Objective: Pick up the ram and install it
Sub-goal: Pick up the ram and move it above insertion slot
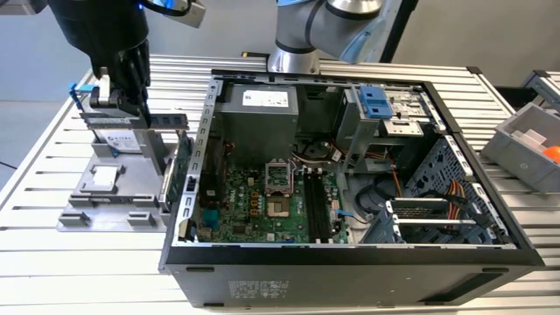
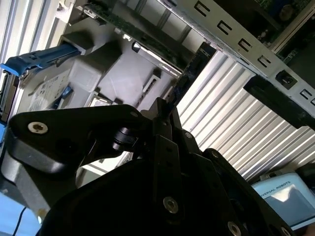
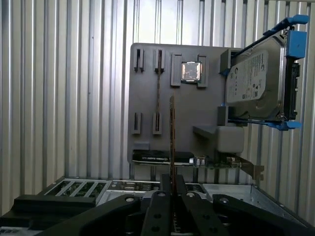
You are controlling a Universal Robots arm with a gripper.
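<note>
Grey fixture (image 1: 105,197) lies on the slatted table (image 1: 52,262), at the exterior view's left. Hard drive (image 1: 118,141) in its blue frame stands upright on the fixture's far end. Gripper (image 1: 143,118) hangs above the fixture, fingers clenched near the middle of the ram (image 1: 170,120). The ram is clear of the fixture, held level and on edge. Its long axis runs across the exterior view, and one end points away from the fixture toward the open computer case (image 1: 350,269). In the first wrist view the ram (image 3: 172,132) shows edge-on, a thin line over the fixture's slots. Expansion card (image 1: 181,167) stands at the fixture's edge nearest the case. Motherboard (image 1: 262,203) lies inside the case, beyond the fixture.
</note>
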